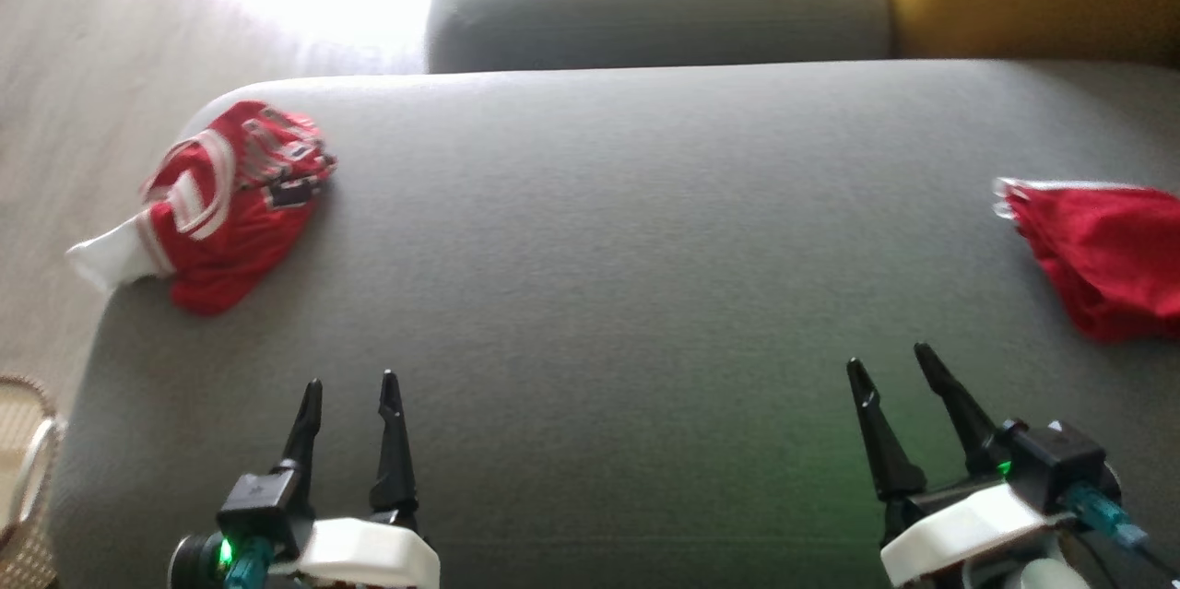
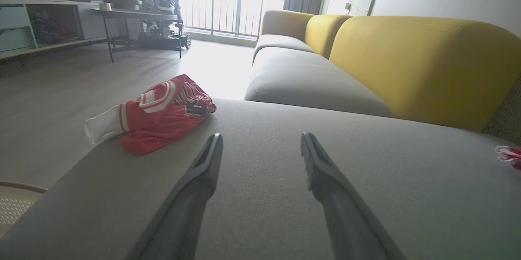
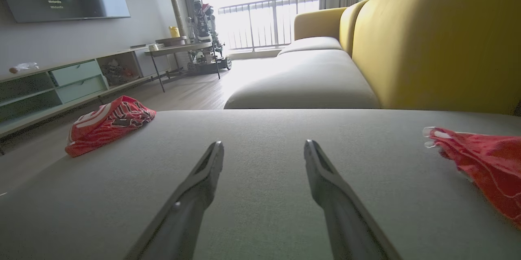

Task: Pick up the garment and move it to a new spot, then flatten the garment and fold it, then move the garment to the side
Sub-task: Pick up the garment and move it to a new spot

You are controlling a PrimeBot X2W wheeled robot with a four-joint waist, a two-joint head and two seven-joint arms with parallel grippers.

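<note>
Since the left pincer (image 1: 351,379) and right pincer (image 1: 889,356) are wide open and empty, the red shirt (image 1: 230,211) at the sofa seat's (image 1: 645,248) left corner looks soft and light, best pinched by its white edge (image 1: 106,262).

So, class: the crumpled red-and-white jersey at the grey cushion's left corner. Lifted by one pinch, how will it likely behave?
Probably floppy: the jersey lies bunched in soft folds, so it should sag and unfurl. Likely light: it looks like thin cloth. Its white end overhangs the cushion edge, so a push might slide it off.
</note>
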